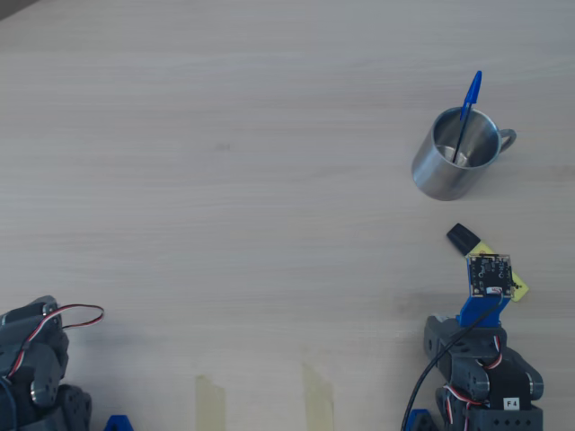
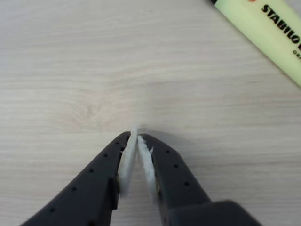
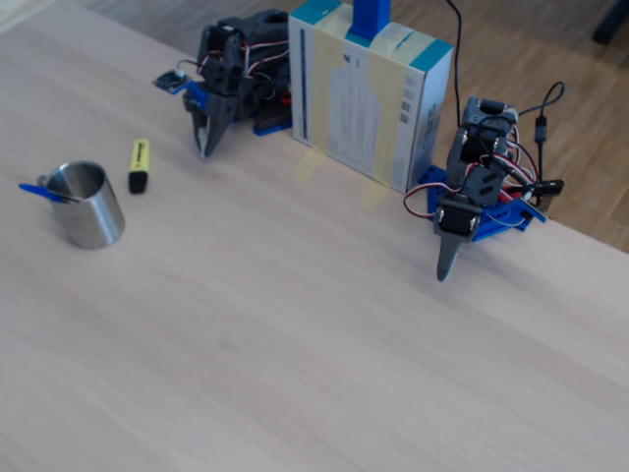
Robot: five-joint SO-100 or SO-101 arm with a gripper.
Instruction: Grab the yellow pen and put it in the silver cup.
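Observation:
The yellow pen (image 1: 478,249) lies flat on the wooden table, its black cap pointing toward the silver cup (image 1: 449,175). In the fixed view the pen (image 3: 140,163) lies just right of the cup (image 3: 90,214). My gripper (image 2: 136,134) is shut with nothing between its white-padded fingers, tips close to the table. In the wrist view the pen (image 2: 263,28) lies apart from it at the upper right. The fixed view shows the gripper (image 3: 203,150) pointing down, to the right of the pen. In the overhead view the wrist camera board hides part of the pen.
A thin blue-capped ballpoint pen (image 1: 469,103) stands in the cup. A second arm (image 3: 472,197) rests folded at the table's edge, and a white-and-teal box (image 3: 364,88) stands between the two arms. Two tape strips (image 1: 211,400) mark the near edge.

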